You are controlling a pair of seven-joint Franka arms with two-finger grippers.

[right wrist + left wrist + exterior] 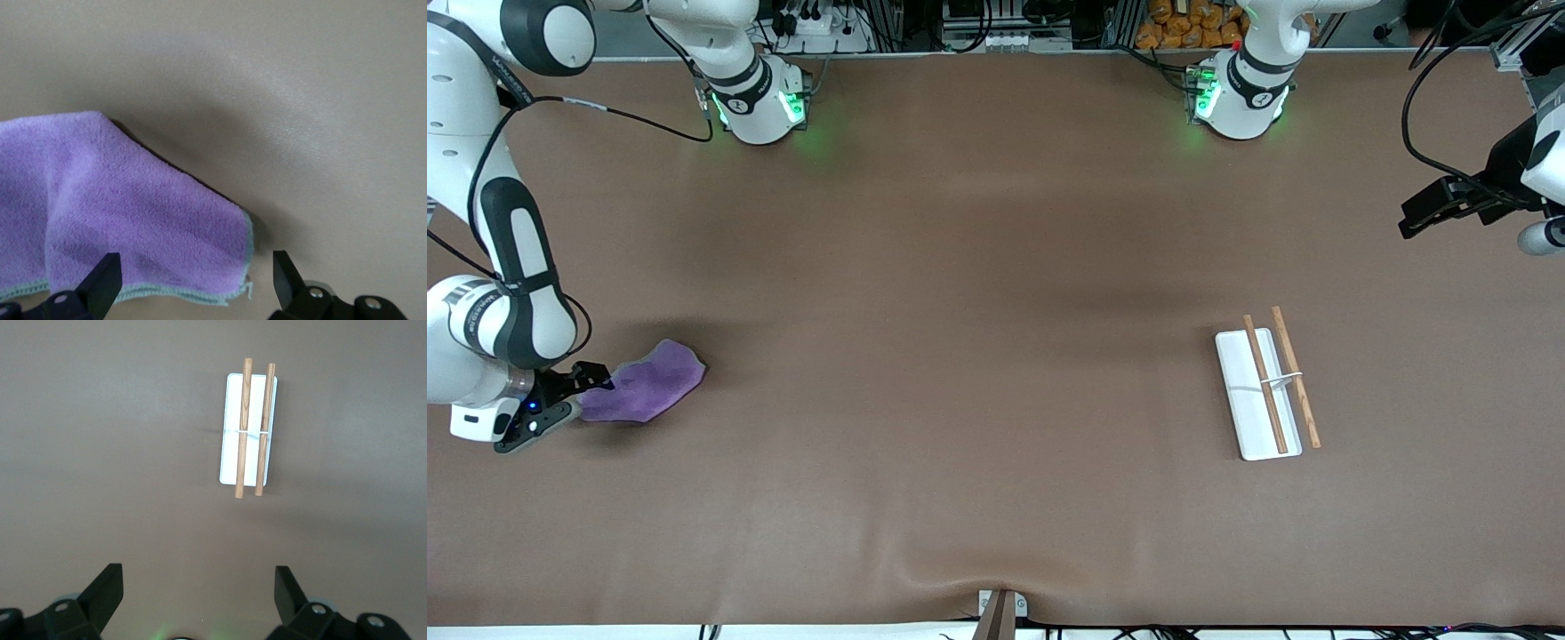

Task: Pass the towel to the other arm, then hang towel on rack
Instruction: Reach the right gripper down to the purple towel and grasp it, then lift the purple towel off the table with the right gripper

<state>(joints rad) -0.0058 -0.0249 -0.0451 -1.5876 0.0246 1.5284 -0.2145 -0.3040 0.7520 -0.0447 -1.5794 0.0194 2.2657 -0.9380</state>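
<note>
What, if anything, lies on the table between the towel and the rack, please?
Nothing visible: only bare table separates the towel from the rack. The right gripper is at the towel's edge, jaws open.

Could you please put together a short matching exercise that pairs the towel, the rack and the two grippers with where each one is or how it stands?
Things:
1. towel
2. rack
3. left gripper
4. right gripper

Descriptions:
A. open, low over the purple cloth's edge
B. lying crumpled on the table at the right arm's end
C. open, raised above the table at the left arm's end
D. white base with two wooden rods, at the left arm's end

Pairs: 1-B, 2-D, 3-C, 4-A
</note>
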